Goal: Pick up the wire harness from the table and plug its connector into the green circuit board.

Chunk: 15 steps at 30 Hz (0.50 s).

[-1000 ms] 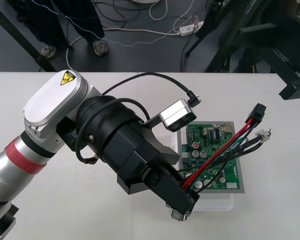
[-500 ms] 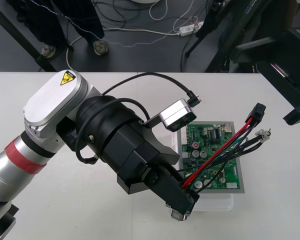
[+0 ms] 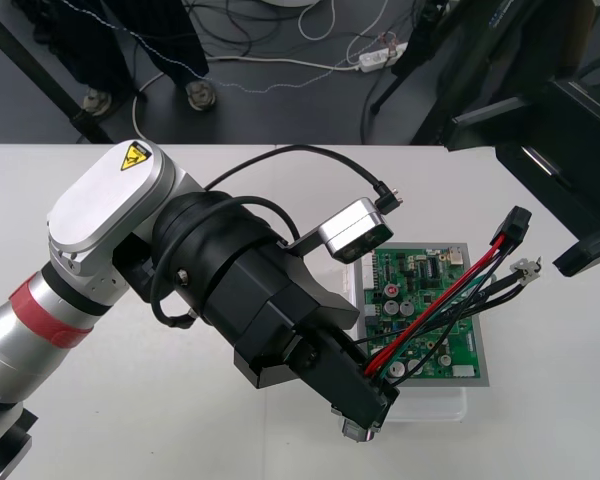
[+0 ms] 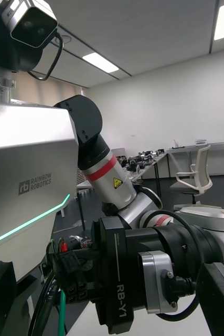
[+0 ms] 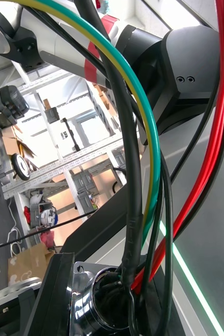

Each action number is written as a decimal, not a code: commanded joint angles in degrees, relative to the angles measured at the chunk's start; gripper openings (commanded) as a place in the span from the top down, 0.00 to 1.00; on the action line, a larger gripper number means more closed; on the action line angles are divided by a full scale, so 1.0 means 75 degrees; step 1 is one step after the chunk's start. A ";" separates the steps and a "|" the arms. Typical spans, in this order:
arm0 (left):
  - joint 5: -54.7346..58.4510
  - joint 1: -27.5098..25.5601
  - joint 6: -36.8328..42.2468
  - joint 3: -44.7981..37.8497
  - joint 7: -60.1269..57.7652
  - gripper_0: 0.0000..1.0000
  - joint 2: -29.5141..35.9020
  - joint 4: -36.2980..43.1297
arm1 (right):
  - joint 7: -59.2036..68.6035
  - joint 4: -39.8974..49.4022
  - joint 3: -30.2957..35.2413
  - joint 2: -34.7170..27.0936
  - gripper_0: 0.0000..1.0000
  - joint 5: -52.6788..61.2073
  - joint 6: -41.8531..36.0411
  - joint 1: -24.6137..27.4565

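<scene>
Now the left gripper [image 3: 367,400] pinches the harness socket [image 5: 104,302] so its plug [image 3: 511,228] sticks out for the wide-open right gripper [image 3: 508,200]

We lose the left edge of the green circuit board [image 3: 408,275] under the left gripper [image 3: 365,405], which also buries the socket end of the wire harness [image 3: 442,303] at the board's near-left corner. Right of the board, the picture's edge cuts off the right gripper [image 3: 540,195]. We cannot tell how high the plug [image 3: 517,225] hangs.
</scene>
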<state>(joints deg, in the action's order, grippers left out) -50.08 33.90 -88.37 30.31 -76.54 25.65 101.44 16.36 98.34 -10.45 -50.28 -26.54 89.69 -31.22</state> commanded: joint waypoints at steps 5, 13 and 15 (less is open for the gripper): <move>0.0127 0.0273 -0.0217 0.0083 -0.0071 1.00 -0.0069 0.0045 | -0.0295 0.0224 -0.0118 0.0071 0.00 0.0023 0.0042 0.0038; 0.0115 0.0273 -0.0217 0.0095 -0.0060 1.00 -0.0069 0.0045 | -0.0295 0.0271 -0.0118 0.0071 0.12 0.0023 0.0042 0.0038; 0.0115 0.0273 -0.0217 0.0083 -0.0060 1.00 -0.0069 0.0033 | -0.0295 0.0295 -0.0118 0.0071 0.13 0.0023 0.0042 0.0038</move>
<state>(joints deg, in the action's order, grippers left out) -50.08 33.90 -88.37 30.31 -76.54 25.65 101.42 16.36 98.52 -10.63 -50.28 -26.55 89.69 -31.22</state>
